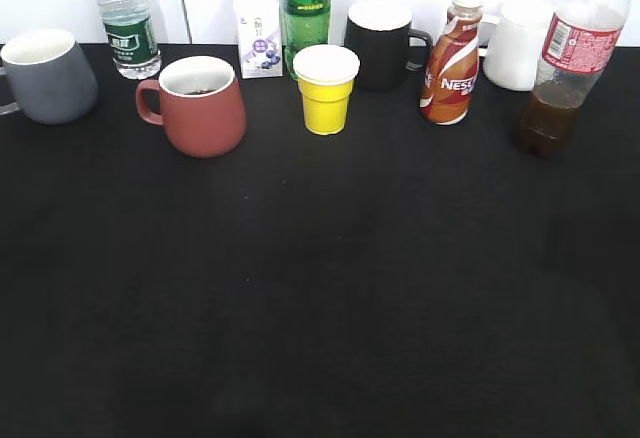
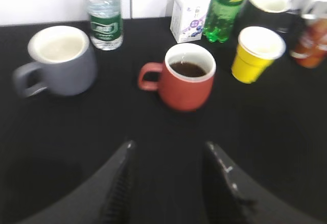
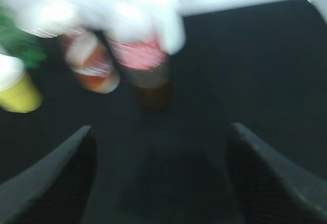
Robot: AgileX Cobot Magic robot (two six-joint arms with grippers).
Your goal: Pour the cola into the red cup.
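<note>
The cola bottle point(image 1: 560, 78) stands upright at the far right of the black table, with dark liquid in its lower part; it is blurred in the right wrist view point(image 3: 145, 70). The red cup point(image 1: 198, 106) stands left of centre, and the left wrist view shows dark liquid inside it point(image 2: 187, 75). My left gripper point(image 2: 168, 155) is open and empty, short of the red cup. My right gripper point(image 3: 161, 142) is open and empty, short of the cola bottle. Neither gripper shows in the exterior view.
A grey mug point(image 1: 45, 76), a water bottle point(image 1: 127, 23), a small carton point(image 1: 258, 38), a green soda bottle point(image 1: 306, 8), a yellow cup point(image 1: 326, 88), a black mug point(image 1: 382, 43), a Nescafe bottle point(image 1: 450, 63) and a white mug point(image 1: 515, 50) line the back.
</note>
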